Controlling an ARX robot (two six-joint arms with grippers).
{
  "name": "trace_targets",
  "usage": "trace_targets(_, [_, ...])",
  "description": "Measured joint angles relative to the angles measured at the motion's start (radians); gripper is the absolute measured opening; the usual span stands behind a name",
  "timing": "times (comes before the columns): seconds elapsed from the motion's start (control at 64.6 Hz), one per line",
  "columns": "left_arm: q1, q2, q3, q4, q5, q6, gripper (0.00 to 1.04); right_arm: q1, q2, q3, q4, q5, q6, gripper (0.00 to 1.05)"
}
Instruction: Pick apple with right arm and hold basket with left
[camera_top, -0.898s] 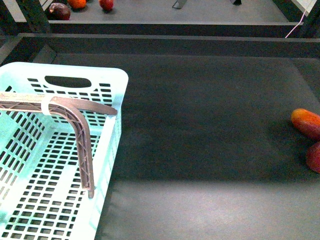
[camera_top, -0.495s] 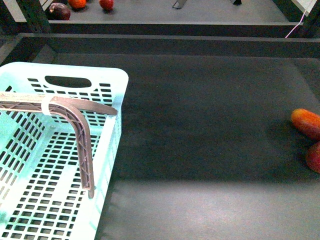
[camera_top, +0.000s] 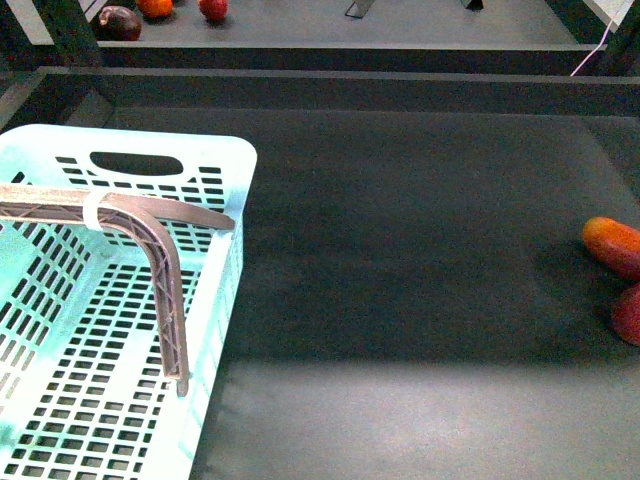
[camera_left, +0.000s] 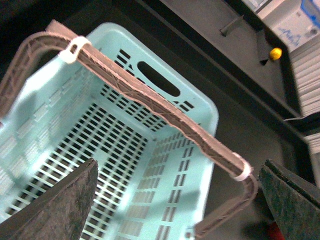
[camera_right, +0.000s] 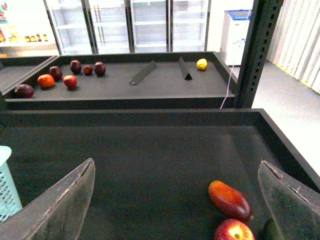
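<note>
Surface: dark matte shelf deck (camera_top: 400, 250) with a raised rim at the back.
Basket: pale turquoise basket (camera_top: 232, 160), slotted walls and floor, upright at the robot's left on the deck; an oval handle slot shows in the far wall; nothing lies in it.
Left gripper: left gripper (camera_left: 180, 162) hangs above the basket's opening, its two dark pads spread wide, with nothing clamped between them.
Ribbed handle: a curved brownish-grey ribbed basket handle (camera_top: 165, 290) with a white zip tie (camera_top: 97, 210) reaches across the basket's mouth towards its right wall; whether it touches the wall cannot be told.
Apple: deep red apple (camera_right: 233, 232) with a yellowish patch, lying on the deck at the robot's far right, well apart from the basket; the front view cuts it at the edge.
Neighbour: oblong orange-red fruit (camera_right: 230, 199) just beside the apple, on its far side; contact cannot be told.
Right gripper: right gripper (camera_right: 176, 165) hovers over the deck, pads wide apart and empty, apart from the apple.
Back shelf: a dark purple fruit (camera_top: 118, 20) and other small fruit.
</note>
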Motion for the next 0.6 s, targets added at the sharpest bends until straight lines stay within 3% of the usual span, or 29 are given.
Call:
trace_targets(0.17, [0.018, 0.245, 0.000, 0.184, 0.061, -0.249, 0.98, 0.000, 0.000, 0.000, 0.000, 0.000, 0.000, 0.96])
trace_targets(0.325, [0.034, 0.621, 0.072, 0.472, 0.078, -0.383, 0.98, 0.000, 0.000, 0.000, 0.000, 0.000, 0.000, 0.96])
trace_targets(0.604, [0.035, 0.959, 0.225, 0.583, 0.053, -0.430, 0.97, 0.000, 0.000, 0.000, 0.000, 0.000, 0.000, 0.96])
